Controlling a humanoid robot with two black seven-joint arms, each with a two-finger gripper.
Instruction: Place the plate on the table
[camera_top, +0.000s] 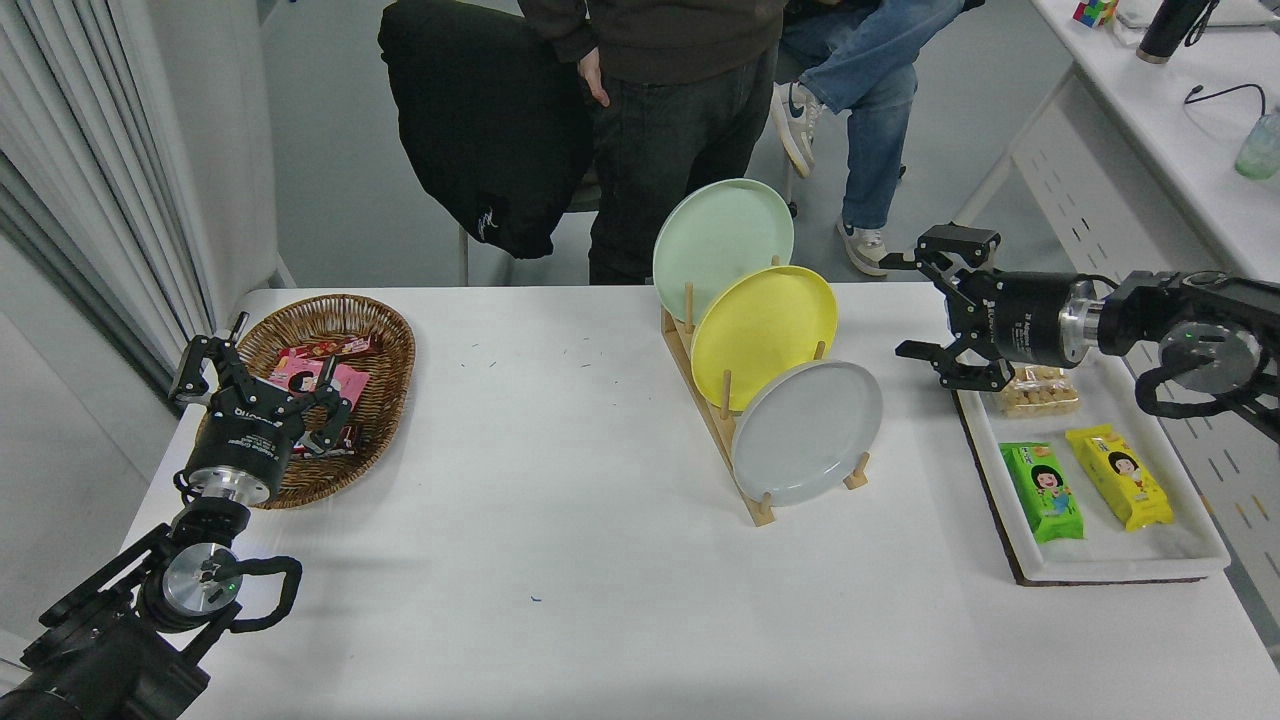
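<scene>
The light-grey plate (808, 432) stands on edge in the front slot of a wooden rack (722, 428), in front of a yellow plate (763, 334) and a mint-green plate (722, 246). The rack stands on the white table (560, 560). My right gripper (905, 305) is open and empty, pointing left, a short way to the right of the plates and above the table. My left gripper (262, 373) is parked open at the lower left over a basket.
A wicker basket (385, 345) with snack packets sits at the far left. A white tray (1190, 545) holds several snack packets at the right, under my right arm. People stand and sit beyond the far edge, beside a chair with a black jacket (490, 120).
</scene>
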